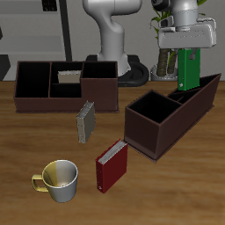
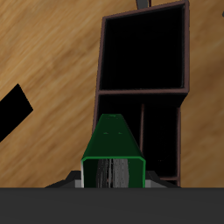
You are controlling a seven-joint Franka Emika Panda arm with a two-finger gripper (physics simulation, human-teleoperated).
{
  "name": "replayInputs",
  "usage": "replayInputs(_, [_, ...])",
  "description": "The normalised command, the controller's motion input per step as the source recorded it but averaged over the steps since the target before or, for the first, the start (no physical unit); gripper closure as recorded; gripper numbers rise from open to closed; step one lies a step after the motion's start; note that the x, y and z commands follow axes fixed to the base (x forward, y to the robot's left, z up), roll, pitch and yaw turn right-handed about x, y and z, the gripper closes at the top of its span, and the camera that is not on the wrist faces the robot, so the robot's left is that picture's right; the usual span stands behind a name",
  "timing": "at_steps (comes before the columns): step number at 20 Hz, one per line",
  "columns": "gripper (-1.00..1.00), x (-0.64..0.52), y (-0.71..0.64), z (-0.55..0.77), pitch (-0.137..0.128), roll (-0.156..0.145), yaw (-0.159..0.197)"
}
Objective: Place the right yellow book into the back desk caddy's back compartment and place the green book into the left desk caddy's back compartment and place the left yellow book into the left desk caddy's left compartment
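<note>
My gripper [image 1: 187, 53] is shut on the green book [image 1: 186, 70], holding it upright over the far end of the left desk caddy [image 1: 154, 132], with its lower edge near the rim. In the wrist view the green book [image 2: 112, 144] hangs over a long narrow compartment of the caddy [image 2: 185, 52], with the square compartment beyond. The left yellow book [image 1: 85, 121] stands on the table in front of the back desk caddy [image 1: 35, 101]. The right yellow book [image 1: 68, 77] lies inside one of that caddy's compartments.
A red book [image 1: 111, 167] stands near the left caddy's front corner. A white and yellow mug [image 1: 58, 180] sits near the table's front edge. A plant in a vase [image 1: 163, 53] stands at the back beside the robot's base.
</note>
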Motion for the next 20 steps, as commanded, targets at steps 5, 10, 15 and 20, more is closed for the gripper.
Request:
replayInputs(5, [1.0, 0.28, -0.2, -0.1, 0.024, -0.039, -0.029])
replayInputs(10, [1.0, 0.1, -0.01, -0.25, 0.04, -0.002, -0.004])
replayInputs(15, [1.0, 0.13, 0.07, -0.26, 0.048, 0.015, -0.005])
replayInputs(20, [1.0, 0.19, 0.02, -0.34, 0.063, -0.011, 0.016])
